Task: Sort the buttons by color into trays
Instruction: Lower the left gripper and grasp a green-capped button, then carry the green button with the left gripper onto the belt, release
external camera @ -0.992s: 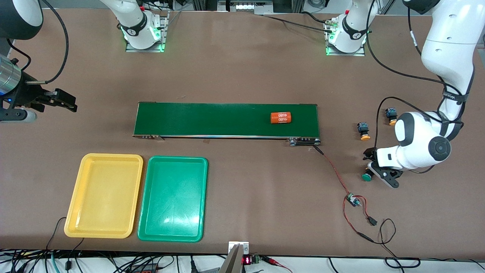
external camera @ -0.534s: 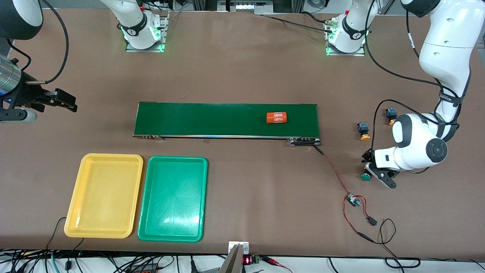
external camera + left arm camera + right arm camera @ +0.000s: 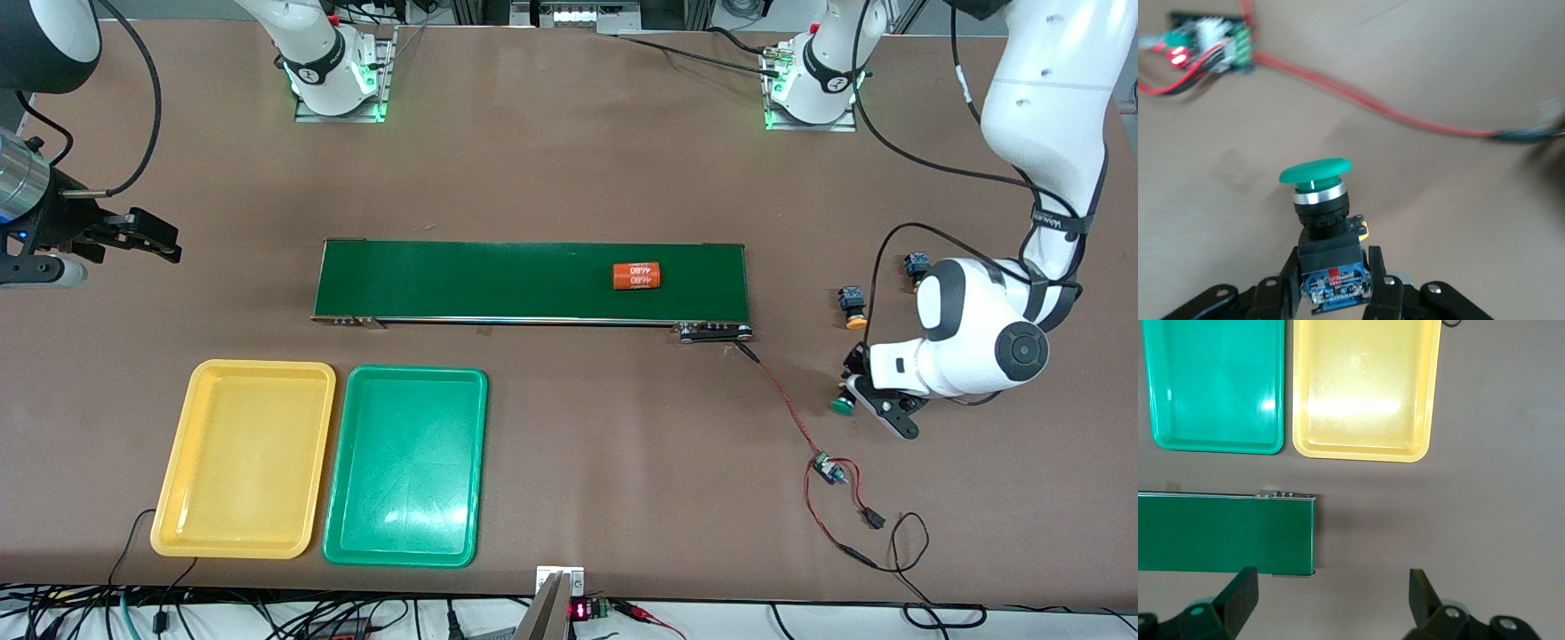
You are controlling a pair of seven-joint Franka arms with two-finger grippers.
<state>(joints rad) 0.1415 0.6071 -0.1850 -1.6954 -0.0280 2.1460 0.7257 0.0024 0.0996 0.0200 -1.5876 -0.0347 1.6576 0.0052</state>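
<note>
Gripping a green-capped button (image 3: 1323,212) by its body at the right of the front frame, the left hand (image 3: 867,397) is clamped on it. The right hand (image 3: 1331,600), fingers apart, waits at the left edge; yellow tray (image 3: 182,498) and green tray (image 3: 342,533) lie lower left.

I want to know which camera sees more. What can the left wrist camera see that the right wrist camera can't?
Only the left wrist view shows the left gripper shut on a green button, with a small circuit board and its red wire on the table. Only the right wrist view shows the open right gripper over the table, plus the conveyor belt, the green tray and the yellow tray. Both show the brown table.
</note>
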